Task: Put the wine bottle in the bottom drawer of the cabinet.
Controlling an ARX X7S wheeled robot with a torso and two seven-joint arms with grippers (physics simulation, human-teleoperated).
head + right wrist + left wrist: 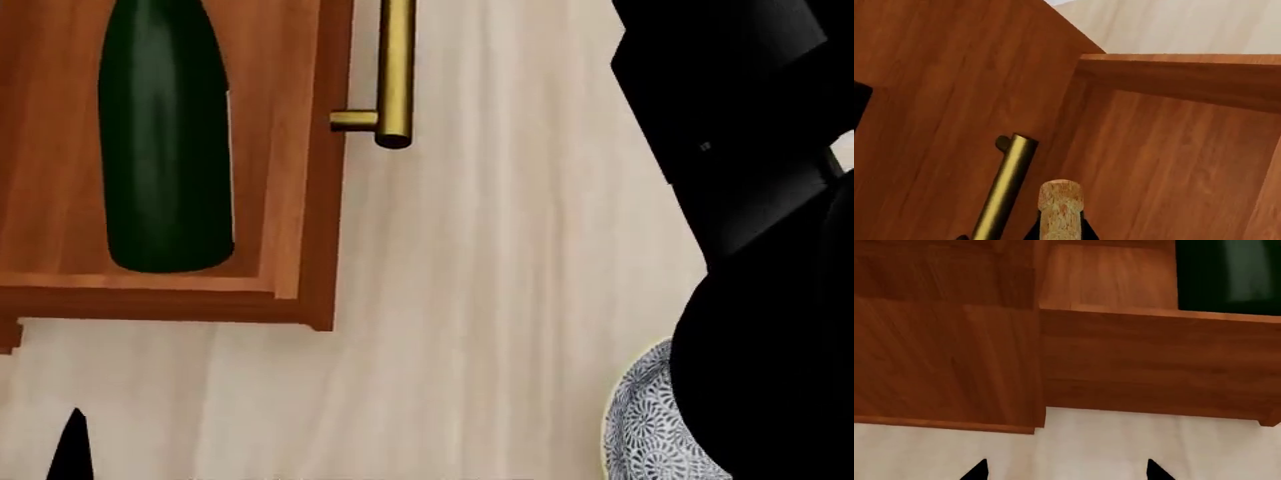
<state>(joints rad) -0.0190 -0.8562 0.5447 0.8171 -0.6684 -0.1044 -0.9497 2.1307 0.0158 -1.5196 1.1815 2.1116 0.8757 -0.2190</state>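
Pale wooden floor (pixel 507 300) lies under my left end effector (pixel 1066 471): 2 black fingertips spread apart, empty, beside the cabinet (pixel 947 355). My right end effector is closed around the bottle's tan cork. Wine bottle (pixel 167 140) lies inside the pulled-out bottom drawer (pixel 300 200).

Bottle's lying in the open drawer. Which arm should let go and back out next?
Right. Its tool is at the tan cork of the dark green glass bottle, which lies in the reddish-brown wooden drawer. The left tool is outside, over pale floor.
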